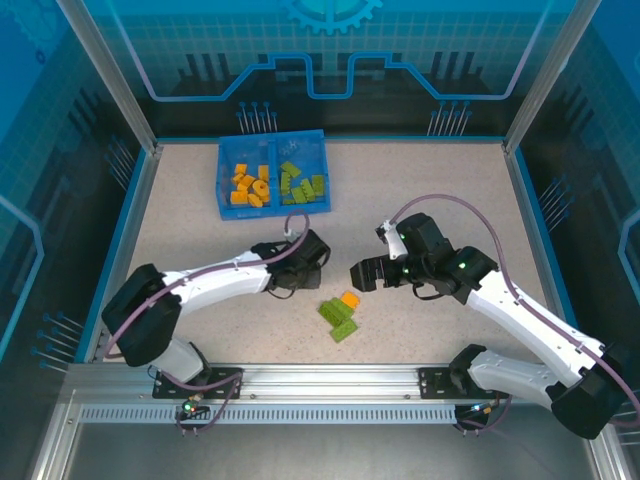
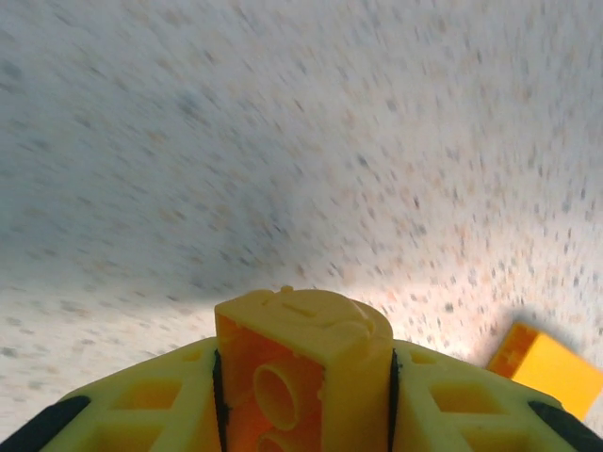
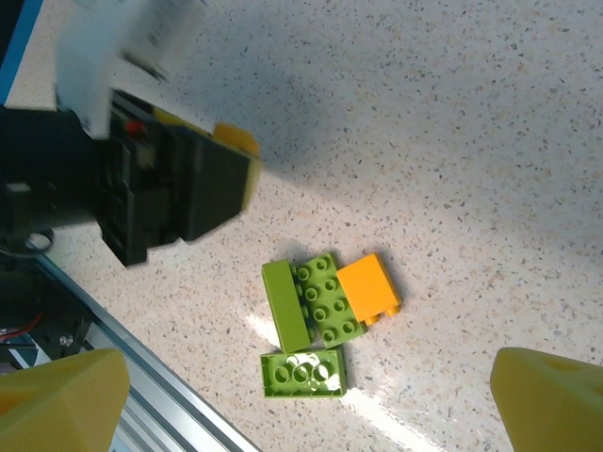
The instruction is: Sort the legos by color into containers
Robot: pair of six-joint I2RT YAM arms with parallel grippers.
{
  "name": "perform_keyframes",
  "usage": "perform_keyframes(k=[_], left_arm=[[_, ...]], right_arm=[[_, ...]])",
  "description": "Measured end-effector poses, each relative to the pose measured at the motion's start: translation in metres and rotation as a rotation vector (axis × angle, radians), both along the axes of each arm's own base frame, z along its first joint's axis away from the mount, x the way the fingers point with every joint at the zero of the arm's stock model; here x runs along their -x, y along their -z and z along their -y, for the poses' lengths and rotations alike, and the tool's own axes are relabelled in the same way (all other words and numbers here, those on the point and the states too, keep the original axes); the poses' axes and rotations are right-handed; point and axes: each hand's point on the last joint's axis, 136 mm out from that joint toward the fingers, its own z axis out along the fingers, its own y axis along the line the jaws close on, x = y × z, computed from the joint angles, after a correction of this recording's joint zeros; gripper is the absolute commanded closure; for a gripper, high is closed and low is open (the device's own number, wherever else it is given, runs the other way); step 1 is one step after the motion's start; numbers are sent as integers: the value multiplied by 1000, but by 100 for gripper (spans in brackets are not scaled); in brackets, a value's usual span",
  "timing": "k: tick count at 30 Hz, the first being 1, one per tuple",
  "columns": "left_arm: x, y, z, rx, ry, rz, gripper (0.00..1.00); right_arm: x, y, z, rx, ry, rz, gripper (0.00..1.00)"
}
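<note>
Top cam: the blue tray (image 1: 221,180), well ahead of the left gripper (image 1: 312,262), already has orange legos (image 1: 250,185) in its left half and green ones (image 1: 300,183) in its right. Left wrist: jaws clamped on an orange brick (image 2: 301,363). Right wrist: right gripper (image 3: 301,400) is wide open, with the leftover bricks (image 3: 316,320) just below it, three green and one orange. Nearly done, I reckon.

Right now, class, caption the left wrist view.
Left gripper holding an orange lego over the speckled table, a second orange lego nearby.

Speckled beige table (image 1: 440,200), metal rail (image 1: 330,385)
</note>
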Motion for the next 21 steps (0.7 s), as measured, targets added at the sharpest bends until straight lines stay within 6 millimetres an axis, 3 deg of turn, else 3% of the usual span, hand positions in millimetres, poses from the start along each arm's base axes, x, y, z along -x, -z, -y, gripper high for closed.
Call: perform_keyframes(k=[5, 12, 16, 21], left_arm=[[-48, -49, -43, 21, -117, 120, 71], [-145, -127, -124, 36, -334, 305, 72], [-201, -132, -155, 33, -417, 324, 72], [-272, -104, -183, 44, -487, 288, 71]], right_arm=[[-2, 0, -2, -3, -1, 2, 0], [-4, 0, -3, -10, 1, 3, 0], [-4, -1, -5, -14, 2, 6, 0], [-3, -4, -3, -19, 3, 16, 0]])
